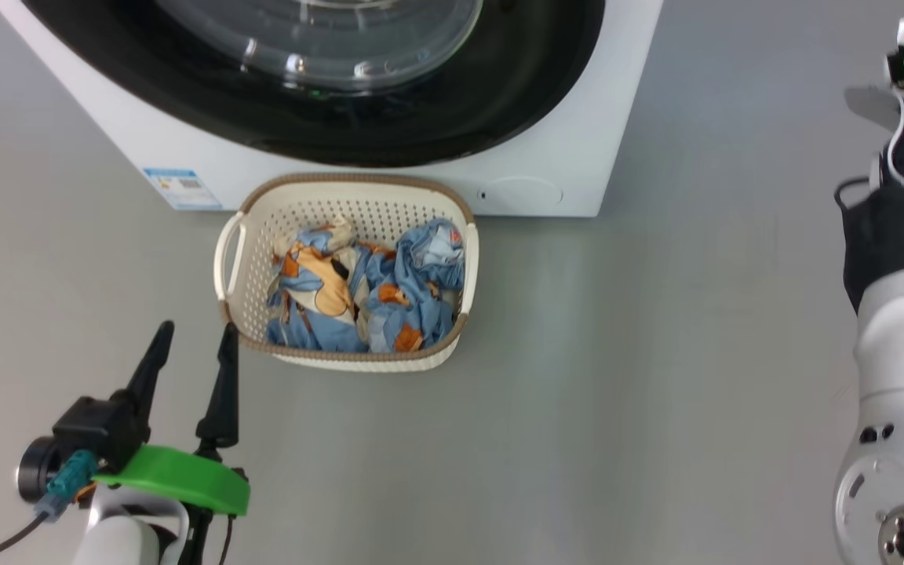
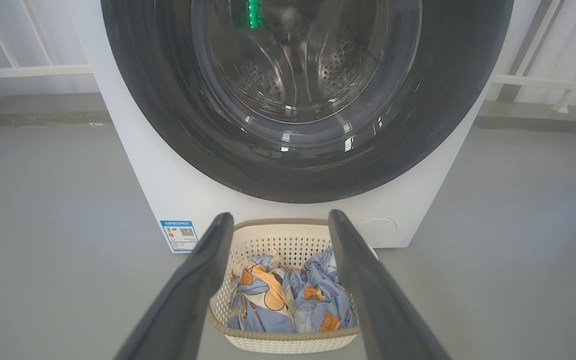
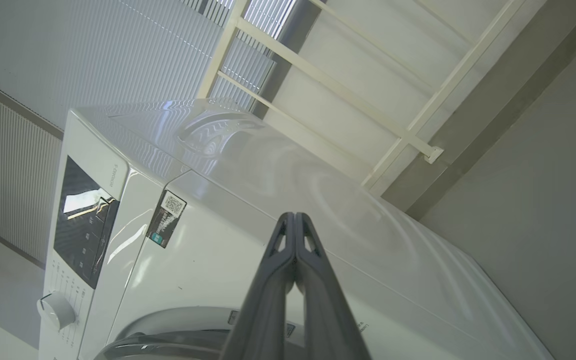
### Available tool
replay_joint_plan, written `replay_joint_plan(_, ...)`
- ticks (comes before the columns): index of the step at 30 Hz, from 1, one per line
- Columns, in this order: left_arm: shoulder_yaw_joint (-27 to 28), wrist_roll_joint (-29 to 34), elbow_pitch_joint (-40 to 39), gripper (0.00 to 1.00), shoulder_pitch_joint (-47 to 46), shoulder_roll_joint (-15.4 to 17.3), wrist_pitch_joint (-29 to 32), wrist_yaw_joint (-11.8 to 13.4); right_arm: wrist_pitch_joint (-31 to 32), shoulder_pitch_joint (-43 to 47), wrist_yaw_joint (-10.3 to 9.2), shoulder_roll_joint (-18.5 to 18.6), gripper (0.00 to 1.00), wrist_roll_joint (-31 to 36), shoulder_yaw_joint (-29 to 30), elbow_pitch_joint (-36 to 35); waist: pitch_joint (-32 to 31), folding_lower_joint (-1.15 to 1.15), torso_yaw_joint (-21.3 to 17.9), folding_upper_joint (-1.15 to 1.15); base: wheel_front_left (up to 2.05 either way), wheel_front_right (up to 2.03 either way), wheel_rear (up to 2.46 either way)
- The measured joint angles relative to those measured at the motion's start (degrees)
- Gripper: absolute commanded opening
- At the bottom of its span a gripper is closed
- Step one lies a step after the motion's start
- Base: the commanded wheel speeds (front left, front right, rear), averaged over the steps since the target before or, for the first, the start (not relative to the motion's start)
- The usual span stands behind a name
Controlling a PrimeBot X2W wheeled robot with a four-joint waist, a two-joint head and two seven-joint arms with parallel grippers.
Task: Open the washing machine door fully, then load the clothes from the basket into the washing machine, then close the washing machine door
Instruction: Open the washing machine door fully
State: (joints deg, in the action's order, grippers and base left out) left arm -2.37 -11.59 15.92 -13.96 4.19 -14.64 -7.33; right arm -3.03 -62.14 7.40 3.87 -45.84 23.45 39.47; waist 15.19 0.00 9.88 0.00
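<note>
While the left pincer is held high over the grey floor at the near left, its two dark fingers stand well apart with nothing between them, so it is released. Its tips point toward the basket, which is well below and beyond them and apart from them.

The basket stands on the floor, and its far rim is just in front of the lower front of the washing machine. The clothes lie crumpled inside the basket, light blue with orange and cream patches, and they stay below the brown rim.

On the white front of the machine, a small blue label is to the left of the basket and a round white cap is to the right of it. Above them the door is shut flat against the machine. In the left wrist view the steel drum shows through its clear window.

At the right, the pale right arm rises along the edge of the head view. The right pincer is clenched, both fingers pressed together and grasping nothing. It points at the upper part of the washing machine, apart from it, where a dark control panel and a white knob are on the left. Farther behind, a white railing runs along the wall.
</note>
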Motion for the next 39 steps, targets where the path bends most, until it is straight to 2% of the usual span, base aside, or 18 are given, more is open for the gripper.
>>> replay_joint_plan(18,-3.0,-2.4,0.7,1.0,-4.1,-1.1,0.0,0.0,10.9,-16.2,0.0,0.1,0.0,-0.6,3.3,16.7,7.3,0.0,4.4,0.0,0.0,0.0,0.0)
replay_joint_plan(32,-4.2,-3.4,1.2,1.0,-5.4,-1.5,0.0,0.0,15.1,-23.0,0.0,0.3,0.0,0.5,3.8,23.5,10.1,0.0,6.5,0.0,0.0,0.0,0.0)
replay_joint_plan(39,-4.7,-3.9,1.3,1.0,-6.3,-1.5,0.0,0.0,16.1,-26.4,0.0,0.4,0.0,0.8,6.1,26.2,11.5,0.0,7.2,0.0,0.0,0.0,0.0)
